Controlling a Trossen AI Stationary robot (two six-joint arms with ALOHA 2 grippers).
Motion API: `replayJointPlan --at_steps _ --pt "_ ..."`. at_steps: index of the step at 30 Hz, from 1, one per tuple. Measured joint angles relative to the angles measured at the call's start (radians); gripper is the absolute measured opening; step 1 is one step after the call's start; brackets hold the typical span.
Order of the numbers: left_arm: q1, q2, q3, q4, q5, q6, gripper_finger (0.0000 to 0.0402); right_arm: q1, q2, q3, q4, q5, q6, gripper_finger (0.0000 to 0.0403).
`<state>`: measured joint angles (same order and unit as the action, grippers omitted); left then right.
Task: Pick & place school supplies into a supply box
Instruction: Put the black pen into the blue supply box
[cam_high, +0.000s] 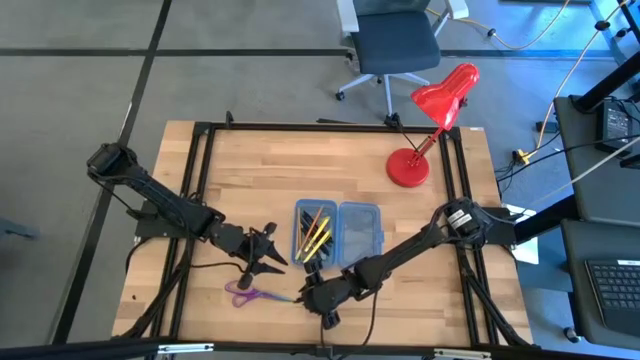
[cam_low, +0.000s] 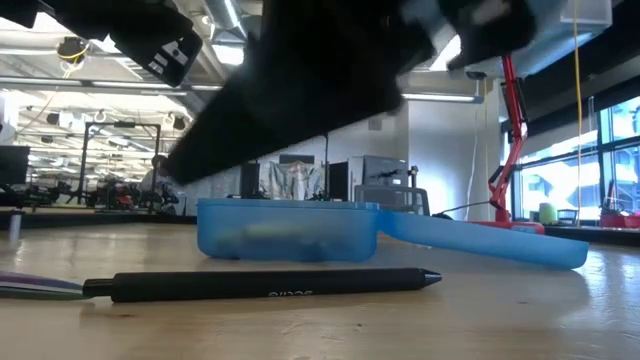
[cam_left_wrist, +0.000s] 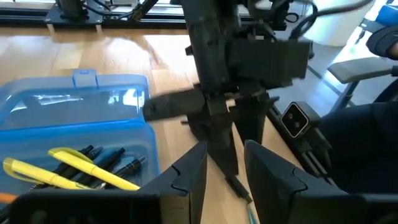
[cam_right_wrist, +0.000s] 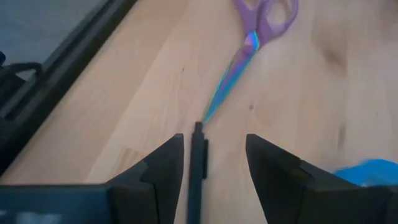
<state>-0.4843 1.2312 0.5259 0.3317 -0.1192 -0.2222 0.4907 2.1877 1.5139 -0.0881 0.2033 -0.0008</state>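
Hovering low over the table (cam_high: 250, 170), the right end effector (cam_right_wrist: 214, 165) has its fingers spread on either side of a black pen (cam_right_wrist: 196, 168) that lies on the wood, not yet pinched. Just beyond the pen's clicker end lie the purple-handled scissors (cam_right_wrist: 252, 37). The supply box (cam_high: 338, 230) sits open near the table's middle, with yellow pens (cam_left_wrist: 81, 169) and dark ones in one half (the other half looks bare). The left end effector (cam_left_wrist: 225, 171) hangs beside the box, fingers parted around nothing.
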Motion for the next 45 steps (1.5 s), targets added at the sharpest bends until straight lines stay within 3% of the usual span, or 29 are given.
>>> replayJointPlan --at_steps 11,18,33,45 --pt "0.002 0.000 0.000 0.000 -0.003 0.000 0.0099 -0.003 0.079 0.000 0.060 -0.017 0.000 0.0178" --pt "0.002 0.001 0.000 -0.002 -0.003 0.000 0.0103 -0.030 0.110 0.004 0.066 -0.075 0.102 0.0175" --pt "0.002 0.001 0.000 -0.002 -0.003 0.000 0.0104 -0.038 0.116 0.005 -0.004 -0.072 0.125 0.0059" --pt "0.002 0.001 0.000 -0.002 -0.003 0.000 0.0103 -0.038 0.121 0.090 -0.112 -0.090 0.121 0.0059"
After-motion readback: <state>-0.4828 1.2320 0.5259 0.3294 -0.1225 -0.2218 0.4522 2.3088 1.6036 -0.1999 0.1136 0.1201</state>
